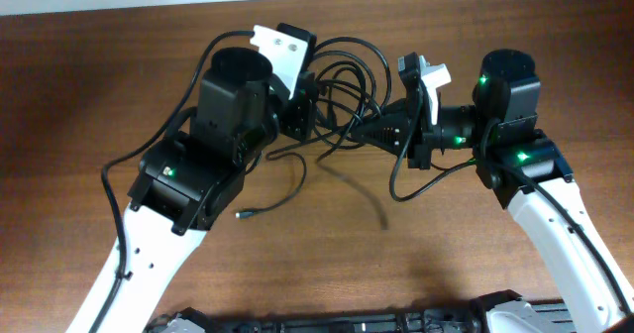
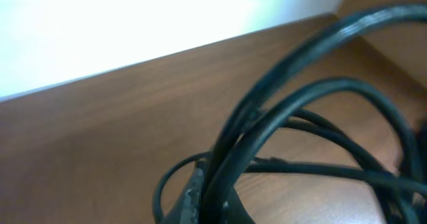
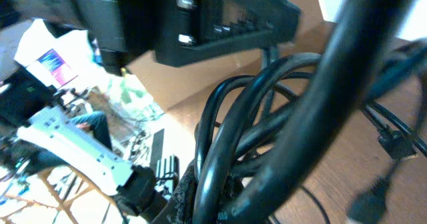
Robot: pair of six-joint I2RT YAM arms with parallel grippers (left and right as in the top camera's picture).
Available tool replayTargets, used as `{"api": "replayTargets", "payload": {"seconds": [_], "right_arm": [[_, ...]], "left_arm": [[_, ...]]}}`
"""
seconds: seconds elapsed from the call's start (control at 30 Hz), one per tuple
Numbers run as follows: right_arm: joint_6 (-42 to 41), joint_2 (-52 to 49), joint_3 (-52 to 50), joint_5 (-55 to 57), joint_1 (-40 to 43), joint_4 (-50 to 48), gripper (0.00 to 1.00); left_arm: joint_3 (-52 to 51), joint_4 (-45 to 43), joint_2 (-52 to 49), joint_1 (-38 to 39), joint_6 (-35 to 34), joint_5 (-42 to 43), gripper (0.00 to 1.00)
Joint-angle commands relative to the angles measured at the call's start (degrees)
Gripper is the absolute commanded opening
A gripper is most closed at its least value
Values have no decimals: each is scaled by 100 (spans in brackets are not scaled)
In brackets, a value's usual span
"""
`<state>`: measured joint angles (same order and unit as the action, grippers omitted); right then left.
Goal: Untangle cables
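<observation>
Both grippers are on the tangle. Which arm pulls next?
Probably right: the right gripper, shut on the cables, has table room on its outer side; the left gripper, also shut on them, can anchor.

Glossy black cables (image 2: 230, 151), smooth wooden table (image 1: 446, 264)

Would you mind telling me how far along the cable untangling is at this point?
Little looks done: the cables lie in one overlapping clump, though one plug end hangs free above the table. In hand: the left gripper and right gripper are both shut on strands of it from opposite sides. Left: pulling the loops apart and laying each cable out separately.
</observation>
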<state>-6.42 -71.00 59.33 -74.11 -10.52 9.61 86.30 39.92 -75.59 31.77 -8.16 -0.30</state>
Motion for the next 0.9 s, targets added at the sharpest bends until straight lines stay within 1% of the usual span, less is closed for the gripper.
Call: {"api": "replayTargets", "payload": {"seconds": [0.0, 0.03, 0.1, 0.13, 0.23, 0.33, 0.4, 0.47, 0.53, 0.57, 0.6, 0.67, 0.7, 0.73, 0.77, 0.87], "right_arm": [[66, 17, 37, -826, -28, -46, 4], [66, 17, 37, -826, -28, -44, 4], [63, 17, 37, -824, -26, -46, 4], [66, 17, 37, -822, -26, -48, 4], [63, 17, 37, -813, -26, -72, 4], [17, 17, 37, -566, -26, -87, 4], [-138, 17, 37, -98, -26, -87, 4], [-684, 17, 37, 846, -26, 7, 4], [-1095, 17, 37, 1823, -26, 282, 4], [-1303, 17, 37, 2551, -28, 584, 4], [-1434, 17, 37, 3014, -26, 826, 4], [-1556, 17, 37, 3665, -26, 1305, 4], [-1554, 17, 37, 3731, -26, 1443, 4], [-1552, 17, 37, 3633, -28, 1506, 12], [-1550, 17, 37, 3440, -28, 1502, 26], [-1486, 17, 37, 2988, -28, 1427, 41]], "left_arm": [[72, 260, 59, -214, -1480, -1401, 0], [72, 391, 59, -352, -1849, -1412, 0], [72, 621, 59, -671, -2345, -1405, 0], [74, 695, 59, -848, -2398, -1272, 0], [72, 809, 59, -1029, -2511, -1084, 0], [72, 1034, 59, -1182, -3023, -1086, 0], [72, 1174, 59, -1187, -3027, -1086, 0], [72, 1224, 59, -1185, -3237, -1014, 0], [72, 1204, 59, -1180, -3180, -737, 0], [72, 1143, 59, -1180, -2774, -420, 0], [72, 1108, 59, -1180, -2509, -221, 0], [74, 1095, 72, -1180, -2194, 20, 0], [74, 1093, 72, -1180, -2146, 57, 0], [74, 1093, 70, -1180, -2144, 55, 0], [74, 1086, 72, -1180, -2100, 55, 0], [74, 1062, 70, -1180, -1665, 50, 0]]}}
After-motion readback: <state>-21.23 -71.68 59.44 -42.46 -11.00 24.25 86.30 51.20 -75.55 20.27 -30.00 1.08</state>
